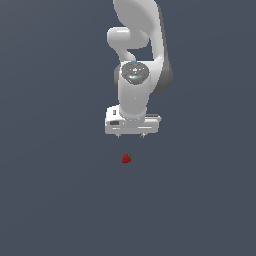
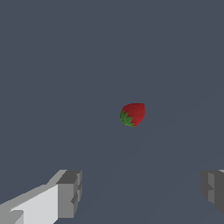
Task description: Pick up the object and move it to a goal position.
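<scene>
The object, a tiny red strawberry [image 1: 126, 158] with a green leafy top, lies on the flat grey floor. In the wrist view the strawberry [image 2: 132, 114] rests on its side, well apart from both fingers. My white gripper [image 1: 130, 135] hangs above and slightly behind it in the exterior view, pointing down. Its two short fingertips [image 1: 118, 135] stand wide apart with nothing between them. In the wrist view the gripper [image 2: 142, 192] shows one grey pad [image 2: 70, 194] and the other at the frame's edge, far apart.
The white arm [image 1: 137, 60] rises behind the gripper toward the top of the exterior view. A plain dark grey surface [image 1: 50, 200] stretches all around. No goal marker shows.
</scene>
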Controlling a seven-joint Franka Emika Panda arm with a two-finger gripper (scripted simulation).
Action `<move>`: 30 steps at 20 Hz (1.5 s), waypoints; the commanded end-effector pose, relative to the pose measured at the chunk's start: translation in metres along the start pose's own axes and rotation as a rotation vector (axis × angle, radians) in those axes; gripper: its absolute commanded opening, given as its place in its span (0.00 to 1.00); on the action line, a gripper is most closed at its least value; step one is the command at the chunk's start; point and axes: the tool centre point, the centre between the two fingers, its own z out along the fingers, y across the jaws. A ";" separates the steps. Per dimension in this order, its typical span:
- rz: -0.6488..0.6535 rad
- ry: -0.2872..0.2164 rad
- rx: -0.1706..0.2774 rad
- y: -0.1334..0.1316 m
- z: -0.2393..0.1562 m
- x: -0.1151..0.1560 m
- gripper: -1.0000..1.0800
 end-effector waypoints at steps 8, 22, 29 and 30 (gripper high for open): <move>0.057 -0.001 0.005 0.000 0.004 0.001 0.96; 0.373 -0.002 0.024 0.001 0.024 0.010 0.96; 0.584 -0.002 0.032 0.003 0.038 0.015 0.96; 0.614 -0.002 0.033 0.003 0.039 0.016 0.96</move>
